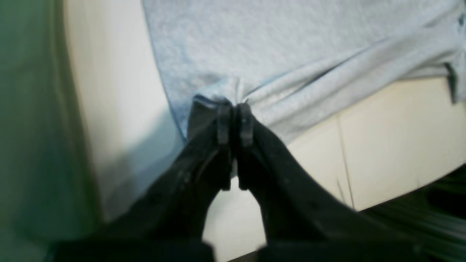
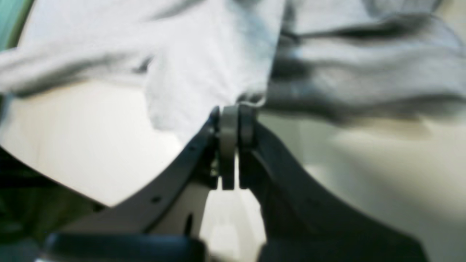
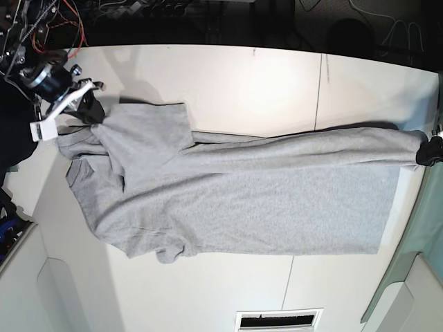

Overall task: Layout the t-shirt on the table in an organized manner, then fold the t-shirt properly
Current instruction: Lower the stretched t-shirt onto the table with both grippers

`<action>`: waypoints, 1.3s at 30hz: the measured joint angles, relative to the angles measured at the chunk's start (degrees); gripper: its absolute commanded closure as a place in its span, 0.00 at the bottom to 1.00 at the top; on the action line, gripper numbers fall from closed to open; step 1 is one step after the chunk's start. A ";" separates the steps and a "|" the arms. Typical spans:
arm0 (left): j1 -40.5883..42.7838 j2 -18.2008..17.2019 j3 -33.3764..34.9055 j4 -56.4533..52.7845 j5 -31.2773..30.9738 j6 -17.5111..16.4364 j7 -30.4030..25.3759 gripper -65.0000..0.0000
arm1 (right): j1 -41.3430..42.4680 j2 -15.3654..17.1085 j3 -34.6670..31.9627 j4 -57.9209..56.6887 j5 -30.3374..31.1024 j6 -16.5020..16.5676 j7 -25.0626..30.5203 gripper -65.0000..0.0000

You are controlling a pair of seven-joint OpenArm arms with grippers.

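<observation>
left gripper (image 1: 235, 122): two matte black curved fingers (image 1: 291, 182), each ending in a narrow dark grey ribbed pad. right gripper (image 2: 233, 125): same curved form, black, with small round holes along one finger (image 2: 171, 189) and grey pads. behind it, a white bracket (image 3: 61, 105), a silver-black wrist joint (image 3: 45, 77), and red wiring (image 3: 69, 21).

the t-shirt (image 3: 235, 200) is light heather grey, plain and unprinted on the side that shows, with a thin darker line along its edge in the left wrist view. under it, the table (image 3: 228, 83) is matte white, crossed by a thin dark seam. the left gripper (image 1: 235, 122) is black. the right gripper (image 2: 233, 123) is dark grey to black, beside the t-shirt's pale folds.
</observation>
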 measured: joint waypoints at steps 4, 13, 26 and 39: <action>2.19 -0.07 -2.86 7.50 -0.48 -0.02 -0.92 1.00 | -3.06 0.33 2.95 3.21 1.53 0.17 1.16 1.00; -2.54 0.00 4.46 6.99 15.82 -0.17 -16.65 1.00 | 4.98 0.33 3.56 -0.04 -1.49 0.98 3.72 1.00; -21.88 2.40 23.67 -19.04 35.10 0.61 -31.17 1.00 | 22.84 0.15 3.63 -22.38 -8.96 1.11 7.34 1.00; -22.47 4.09 21.88 -28.81 31.23 10.97 -29.05 0.51 | 22.14 0.15 4.31 -24.22 -9.64 0.59 4.24 0.61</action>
